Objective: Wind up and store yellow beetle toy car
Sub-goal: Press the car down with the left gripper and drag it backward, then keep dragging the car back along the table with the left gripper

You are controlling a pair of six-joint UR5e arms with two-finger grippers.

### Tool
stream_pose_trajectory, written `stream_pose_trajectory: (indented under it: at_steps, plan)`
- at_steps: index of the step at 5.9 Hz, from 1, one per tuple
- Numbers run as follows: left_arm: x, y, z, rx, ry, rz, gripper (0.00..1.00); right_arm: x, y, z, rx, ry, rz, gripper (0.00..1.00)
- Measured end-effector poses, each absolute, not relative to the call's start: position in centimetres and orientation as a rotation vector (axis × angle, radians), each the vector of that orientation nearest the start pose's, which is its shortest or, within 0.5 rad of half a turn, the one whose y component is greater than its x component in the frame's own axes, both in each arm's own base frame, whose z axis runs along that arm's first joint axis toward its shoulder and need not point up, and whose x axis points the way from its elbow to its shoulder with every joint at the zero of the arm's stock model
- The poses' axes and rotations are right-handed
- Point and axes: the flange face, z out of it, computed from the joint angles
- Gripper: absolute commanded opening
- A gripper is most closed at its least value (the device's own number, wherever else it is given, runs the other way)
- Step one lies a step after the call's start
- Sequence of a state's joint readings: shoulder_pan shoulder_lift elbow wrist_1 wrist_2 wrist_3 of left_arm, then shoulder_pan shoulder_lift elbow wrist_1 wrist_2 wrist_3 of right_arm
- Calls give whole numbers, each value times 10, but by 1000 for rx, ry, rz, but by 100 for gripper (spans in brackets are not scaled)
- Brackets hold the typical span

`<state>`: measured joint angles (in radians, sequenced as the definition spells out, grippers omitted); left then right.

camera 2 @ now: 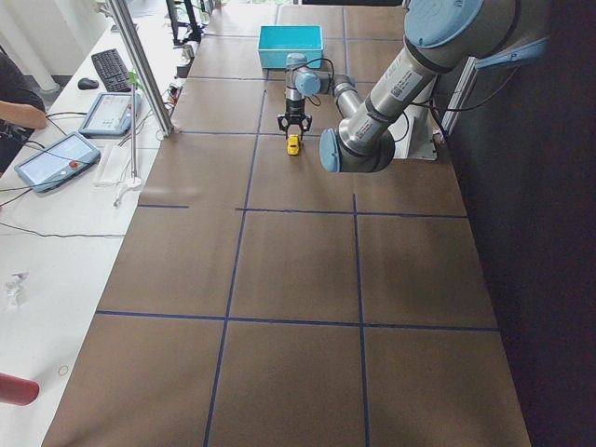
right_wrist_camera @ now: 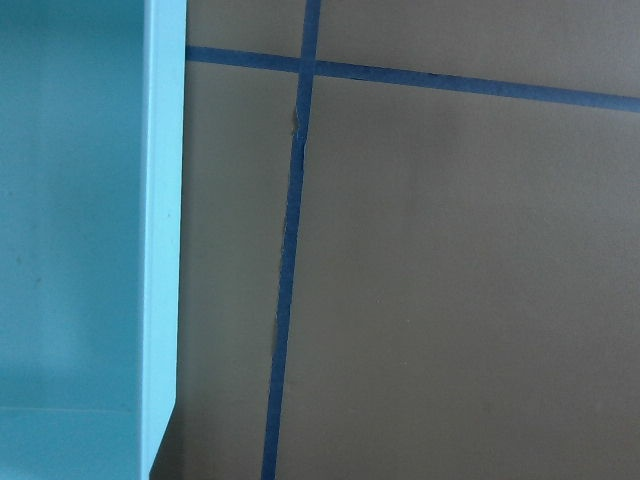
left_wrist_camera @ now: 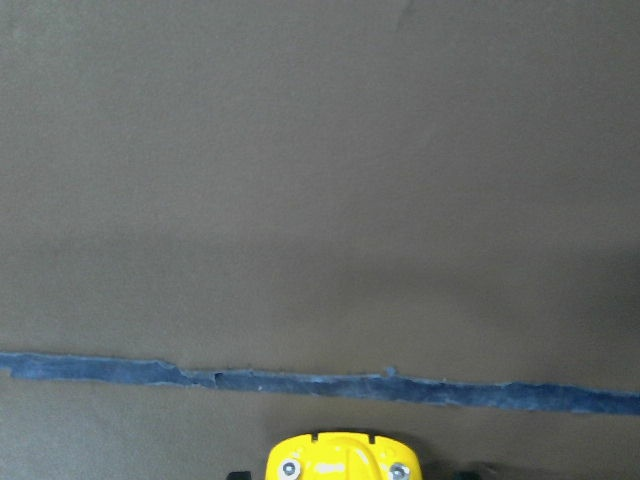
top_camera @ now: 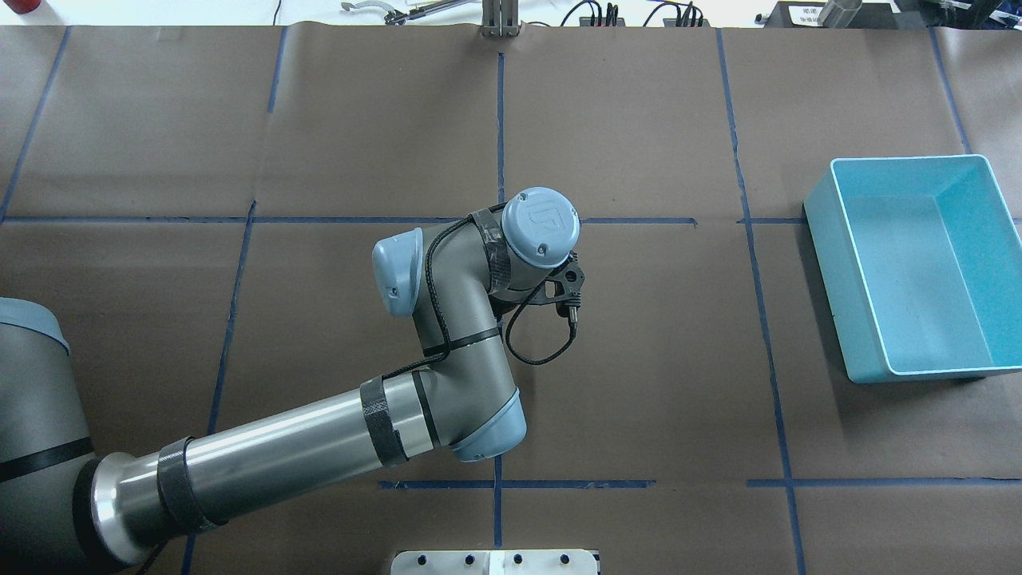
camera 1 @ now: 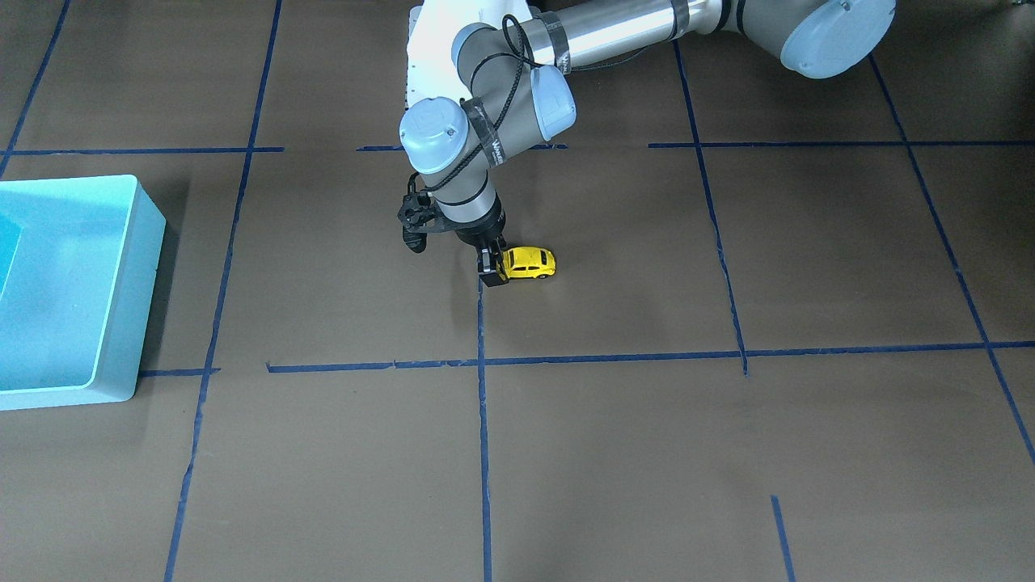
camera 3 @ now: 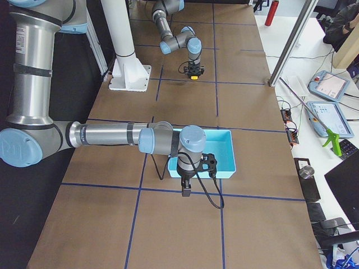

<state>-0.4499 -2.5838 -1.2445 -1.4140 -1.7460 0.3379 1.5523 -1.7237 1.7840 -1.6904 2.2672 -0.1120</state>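
Note:
The yellow beetle toy car (camera 1: 531, 263) stands on its wheels on the brown table near the middle. My left gripper (camera 1: 492, 272) points straight down over the car's one end, its black fingers still open around that end and closing. The left wrist view shows only the car's yellow end (left_wrist_camera: 340, 457) at the bottom edge. In the overhead view my left wrist hides the car. The turquoise bin (top_camera: 838, 275) stands apart, on my right side. My right gripper (camera 3: 185, 193) hangs beside the bin's edge; I cannot tell if it is open or shut.
Blue tape lines (camera 1: 483, 364) divide the brown table into squares. The turquoise bin (camera 1: 139, 307) holds nothing that I can see; its wall shows in the right wrist view (right_wrist_camera: 160, 250). Tablets and a keyboard lie on a side table (camera 2: 74, 154).

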Motion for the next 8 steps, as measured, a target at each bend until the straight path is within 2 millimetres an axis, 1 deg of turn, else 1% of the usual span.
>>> stream_pose_trajectory:
  at_steps: [2, 4, 6, 8]
  plan:
    - [668, -452, 168, 483, 387, 1461, 24, 61, -423, 641, -24, -698, -106, 100]
    - [664, -450, 157, 520, 399, 1460, 23, 61, -423, 641, -25, -698, -105, 100]
    - [671, -436, 141, 599, 447, 1470, 23, 61, -423, 641, -25, -698, -105, 100]
    - [680, -420, 120, 654, 550, 1461, 23, 61, -423, 641, -25, -698, -105, 100]
